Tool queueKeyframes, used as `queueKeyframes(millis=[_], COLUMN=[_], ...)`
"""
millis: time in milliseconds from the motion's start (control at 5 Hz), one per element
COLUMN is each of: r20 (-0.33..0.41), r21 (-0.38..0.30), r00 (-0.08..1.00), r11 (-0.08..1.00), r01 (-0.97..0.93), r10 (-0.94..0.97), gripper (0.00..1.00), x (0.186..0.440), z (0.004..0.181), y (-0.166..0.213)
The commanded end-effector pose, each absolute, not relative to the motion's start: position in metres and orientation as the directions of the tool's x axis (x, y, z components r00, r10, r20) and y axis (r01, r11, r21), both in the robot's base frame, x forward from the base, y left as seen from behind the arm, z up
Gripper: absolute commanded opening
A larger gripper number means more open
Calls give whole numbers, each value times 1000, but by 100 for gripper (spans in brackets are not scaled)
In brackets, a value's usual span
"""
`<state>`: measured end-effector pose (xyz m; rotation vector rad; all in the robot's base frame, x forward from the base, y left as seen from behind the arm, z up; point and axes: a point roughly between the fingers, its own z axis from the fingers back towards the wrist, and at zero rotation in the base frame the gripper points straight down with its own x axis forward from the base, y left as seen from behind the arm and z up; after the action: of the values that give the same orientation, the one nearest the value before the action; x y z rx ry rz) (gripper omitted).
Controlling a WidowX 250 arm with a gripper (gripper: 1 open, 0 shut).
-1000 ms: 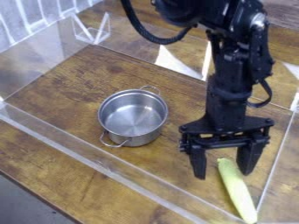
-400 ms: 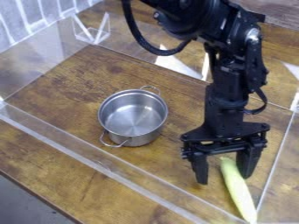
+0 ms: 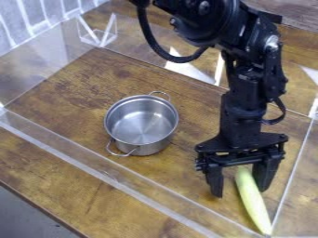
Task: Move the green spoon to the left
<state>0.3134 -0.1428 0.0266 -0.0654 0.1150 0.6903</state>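
Pot: a round steel pot (image 3: 141,125) with small side handles sits left of centre on the wooden table (image 3: 74,93), inside low clear plastic walls (image 3: 50,130).
Arm: a black robot arm (image 3: 248,65) comes down from the top of the view and points straight down.
Gripper: the gripper (image 3: 241,180) stands with its jaws spread wide — nothing between them is gripped; its fingertips straddle the upper end of the spoon, low over the table.
Green spoon: the green spoon (image 3: 254,203) lies flat at the right — well apart from the pot, its yellow-green handle running toward the near right edge; its bowl is hidden by the gripper.
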Motion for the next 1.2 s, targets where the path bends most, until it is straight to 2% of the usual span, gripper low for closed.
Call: queueKeyframes(millis=[0, 800, 1000], r20=[-109, -140, -143], r21=[-41, -53, -43], r00=[742, 733, 720], r11=[743, 734, 722], r01=[-668, -677, -690], r10=[661, 666, 680], gripper=[100, 100, 0], x=[326, 333, 333], z=[43, 45, 47], y=[-133, -146, -144])
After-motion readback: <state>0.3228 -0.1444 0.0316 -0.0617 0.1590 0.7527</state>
